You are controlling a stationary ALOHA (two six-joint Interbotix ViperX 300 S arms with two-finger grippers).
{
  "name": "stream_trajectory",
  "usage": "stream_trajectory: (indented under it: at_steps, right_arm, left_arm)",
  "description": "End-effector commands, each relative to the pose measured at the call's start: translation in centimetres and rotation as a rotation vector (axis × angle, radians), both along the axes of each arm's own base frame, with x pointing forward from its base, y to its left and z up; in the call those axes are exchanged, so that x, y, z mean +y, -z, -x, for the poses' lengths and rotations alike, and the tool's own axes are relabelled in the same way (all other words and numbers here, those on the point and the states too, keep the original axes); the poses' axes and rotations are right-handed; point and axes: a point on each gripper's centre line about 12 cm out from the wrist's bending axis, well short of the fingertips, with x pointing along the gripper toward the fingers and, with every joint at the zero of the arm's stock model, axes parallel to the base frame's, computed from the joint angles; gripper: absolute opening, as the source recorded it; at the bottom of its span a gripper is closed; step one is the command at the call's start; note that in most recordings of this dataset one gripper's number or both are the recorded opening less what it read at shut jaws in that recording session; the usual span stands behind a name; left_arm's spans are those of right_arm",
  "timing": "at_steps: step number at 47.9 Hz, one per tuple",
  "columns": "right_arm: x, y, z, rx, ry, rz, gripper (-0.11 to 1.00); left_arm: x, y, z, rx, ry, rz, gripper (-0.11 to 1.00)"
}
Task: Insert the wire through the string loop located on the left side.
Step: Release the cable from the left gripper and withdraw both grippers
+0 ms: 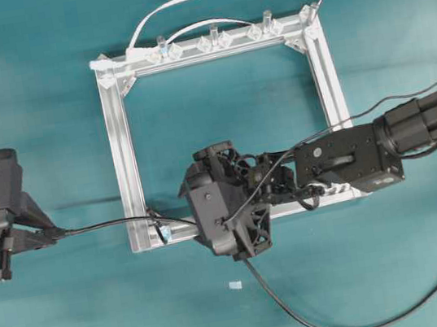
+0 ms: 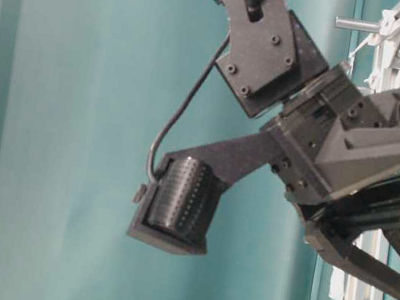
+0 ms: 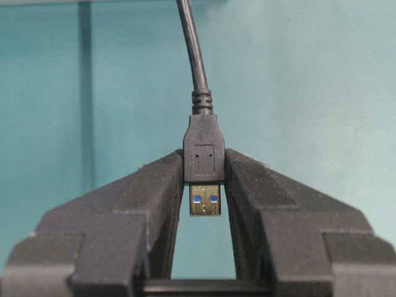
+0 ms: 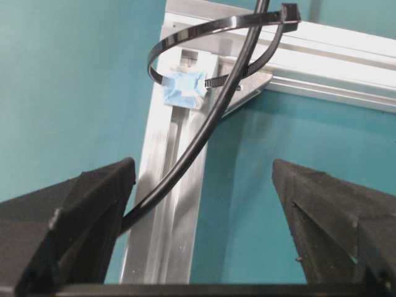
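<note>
Gripping the small black rectangular plug (image 3: 203, 154) of the long thin black wire (image 1: 112, 224), the left pincer (image 3: 203, 185) is closed to a narrow gap, its two fingers pressing the plug's sides while the metal tongue with blue inserts shows between them. In the overhead view this pincer (image 1: 48, 232) sits near the left edge of the teal-covered desk (image 1: 35, 92), outside the rectangular aluminium frame (image 1: 123, 145). From there the wire runs to the frame's front-left corner, passes under the right arm, and curves off toward the desk's front edge. The right wrist view shows the wire (image 4: 204, 133) threaded through the thin dark string loop (image 4: 185, 34), which is anchored by a pale-blue tab (image 4: 183, 88) on that corner. The right pincer (image 4: 204, 179) stands wide open over the corner, holding nothing; whether its left finger (image 4: 80, 204) touches the wire is hard to judge.
</note>
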Motion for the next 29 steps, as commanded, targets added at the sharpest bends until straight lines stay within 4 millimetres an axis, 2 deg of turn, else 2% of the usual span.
stream_trajectory:
  at_steps: [1, 17, 25, 27, 29]
  right_arm:
    - [0.14, -2.63, -0.25, -0.065, -0.001, -0.006, 0.93]
    - [0.14, -2.63, -0.25, -0.065, -0.001, -0.006, 0.93]
    - [0.14, -2.58, -0.21, -0.063, -0.001, -0.007, 0.93]
    - [0.14, -2.58, -0.21, -0.063, 0.000, -0.008, 0.93]
    - [0.07, -2.50, -0.22, -0.062, 0.000, -0.006, 0.93]
  left_arm:
    - [-0.14, -0.16, -0.14, -0.002, -0.004, 0.008, 0.22]
    - [-0.09, -0.02, 0.00, 0.020, 0.001, -0.003, 0.23]
    - [-0.11, -0.18, -0.09, 0.018, 0.009, -0.010, 0.68]
    - [-0.11, -0.18, -0.09, 0.018, 0.009, -0.010, 0.72]
    - [-0.11, -0.18, -0.09, 0.018, 0.009, -0.010, 0.68]
